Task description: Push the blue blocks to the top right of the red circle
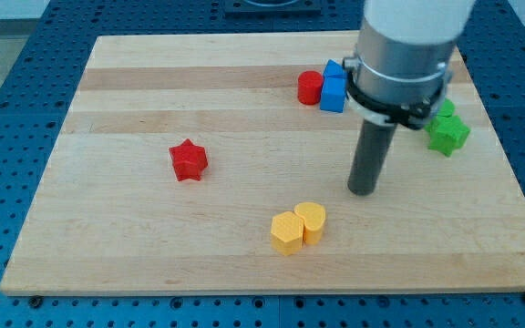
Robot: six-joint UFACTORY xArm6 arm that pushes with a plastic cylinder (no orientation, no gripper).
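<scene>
The red circle [310,87] stands near the view's top, right of centre. Two blue blocks touch its right side: a blue cube [333,94] in front and another blue block [335,70] behind it, partly hidden by the arm. My tip [363,190] rests on the board below and to the right of them, well apart from every block.
A red star [188,160] lies at the view's left centre. A yellow hexagon [287,232] and a yellow rounded block [311,220] touch near the bottom centre. Two green blocks [447,130] sit at the right, partly behind the arm. The wooden board [108,246] ends near them.
</scene>
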